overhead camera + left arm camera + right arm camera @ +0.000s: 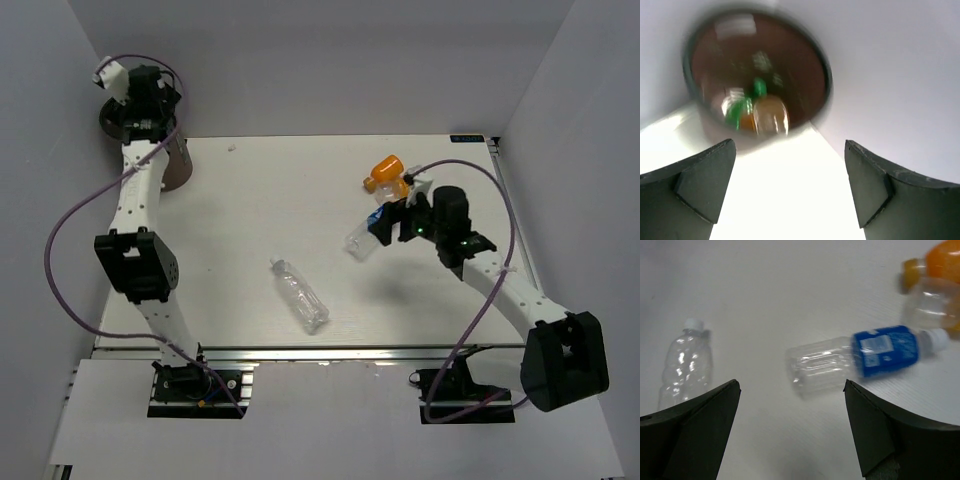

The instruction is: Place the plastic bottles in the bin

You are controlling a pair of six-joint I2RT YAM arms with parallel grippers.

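Observation:
The dark brown bin (pixel 180 162) stands at the far left corner. My left gripper (pixel 140 100) hangs over it, open and empty. In the left wrist view (pixel 790 150) the bin (pixel 824 70) holds a green bottle (pixel 746 102) and blurred orange and clear bottles (pixel 771 116). My right gripper (pixel 388 228) is open and empty, well above the blue-labelled clear bottle (pixel 362 240), which lies on its side ahead of the jaws (pixel 860 357). An orange bottle (pixel 385 170) lies just beyond it (pixel 940 260). The long clear bottle (pixel 298 293) lies mid-table (pixel 685 365).
White walls enclose the table (pixel 260 190) at the back and both sides. The bin stands tight against the back left corner. A purple cable loops beside each arm. The aluminium rail (pixel 330 352) runs along the near edge.

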